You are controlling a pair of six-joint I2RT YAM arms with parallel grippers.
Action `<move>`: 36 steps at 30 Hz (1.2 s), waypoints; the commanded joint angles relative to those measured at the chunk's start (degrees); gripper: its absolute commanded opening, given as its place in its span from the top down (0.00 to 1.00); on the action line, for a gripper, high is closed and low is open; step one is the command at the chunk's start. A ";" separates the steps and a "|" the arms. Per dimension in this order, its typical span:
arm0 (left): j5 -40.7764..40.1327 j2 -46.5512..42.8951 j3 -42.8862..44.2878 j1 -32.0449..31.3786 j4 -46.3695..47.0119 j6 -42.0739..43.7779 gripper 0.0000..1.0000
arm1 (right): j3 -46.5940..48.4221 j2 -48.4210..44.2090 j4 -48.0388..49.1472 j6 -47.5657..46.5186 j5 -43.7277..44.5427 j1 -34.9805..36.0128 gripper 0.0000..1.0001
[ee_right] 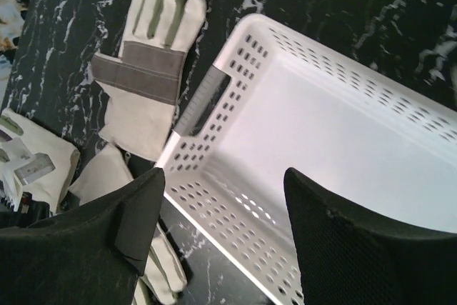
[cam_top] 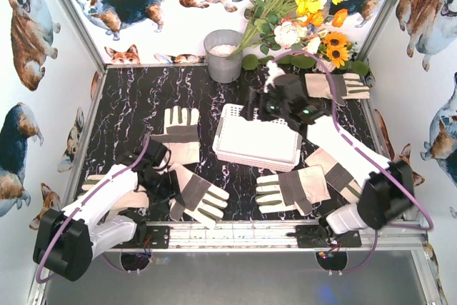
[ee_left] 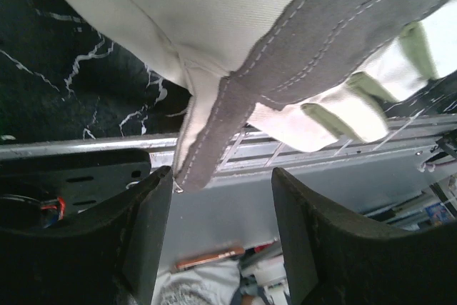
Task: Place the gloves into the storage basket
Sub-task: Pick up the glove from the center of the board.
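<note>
Zero gloves in basket rn, all on table; left gripper half-open at a glove edge, no pinch yet, right gripper wide, empty.

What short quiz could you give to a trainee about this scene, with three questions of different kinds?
1. True or false: a glove lies in the basket.
2. Choose one. The right gripper is: A shut on a glove; B open over the basket; C out of view.
3. Short answer: is the left gripper open or shut at the glove in its wrist view?

Key: 1 false, the basket is empty; 2 B; 3 open.
</note>
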 commanded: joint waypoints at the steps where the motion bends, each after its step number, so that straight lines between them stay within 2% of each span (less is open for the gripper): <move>1: 4.07 0.64 -2.36 -1.42 0.69 -4.29 0.48 | -4.24 -7.21 -1.71 -2.19 0.62 -1.86 0.30; 6: 3.80 6.97 -1.14 -2.89 5.08 -3.58 0.51 | -8.54 -12.59 -2.75 -0.26 -0.71 -2.80 0.30; 12: 3.13 9.17 -1.80 -5.07 5.94 -3.23 0.54 | -13.83 -17.97 -3.07 2.25 -1.58 -2.85 0.27; 13: 3.67 9.06 -1.99 -5.14 6.42 -3.33 0.57 | -14.55 -18.47 -3.00 2.37 -1.83 -2.85 0.26; 18: 7.90 7.66 0.29 -5.33 10.20 -4.03 0.87 | -15.68 -18.64 -3.37 3.00 -5.10 -2.85 0.25; 21: 9.33 5.77 4.68 -5.42 10.13 -3.61 0.95 | -16.26 -18.06 -2.56 5.32 -9.71 -2.85 0.25; 27: 16.44 1.21 11.62 -5.43 14.75 -5.84 0.99 | -18.89 -20.04 -1.86 13.31 -17.94 -2.85 0.24; 31: 20.32 0.15 15.08 -5.42 20.02 -7.76 1.00 | -20.11 -22.25 -1.95 17.55 -19.36 -2.85 0.20; 36: 20.73 -1.78 18.97 -5.50 24.44 -9.42 1.00 | -19.27 -21.99 -3.39 21.32 -20.19 -2.85 0.12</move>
